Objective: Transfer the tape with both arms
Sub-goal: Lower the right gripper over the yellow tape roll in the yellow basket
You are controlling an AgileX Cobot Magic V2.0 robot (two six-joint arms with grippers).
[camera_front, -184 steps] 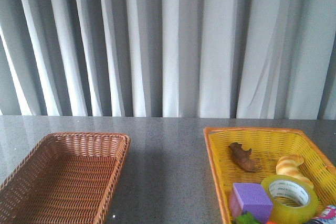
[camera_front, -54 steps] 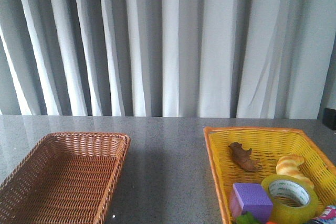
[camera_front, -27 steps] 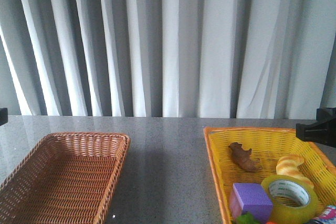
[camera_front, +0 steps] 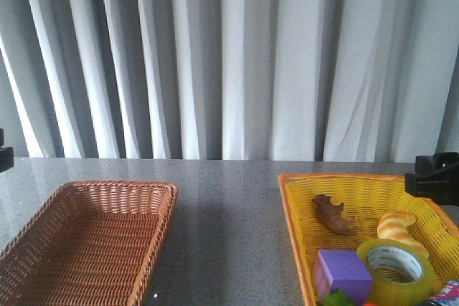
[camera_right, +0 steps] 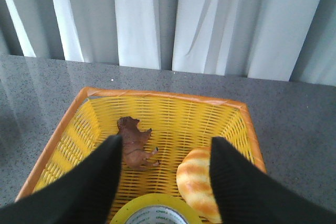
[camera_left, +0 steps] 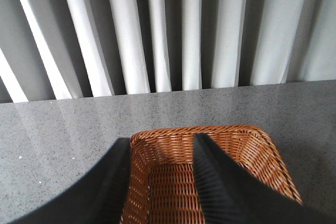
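The yellow tape roll with its white printed core lies flat at the near right of the yellow basket. In the right wrist view the tape shows at the bottom between my fingers. My right gripper is open and empty, held up on the near side of the tape; only its black tip shows at the right edge of the front view. My left gripper is open and empty above the brown basket; a sliver of it shows at the front view's left edge.
The yellow basket also holds a brown toy animal, a striped bread roll, a purple cube and a green thing. The brown wicker basket stands at the left. Grey curtains hang behind the table.
Both arms have come into the front view from the sides. The right gripper tip appeared at the right edge above the yellow basket. The tape has not moved.
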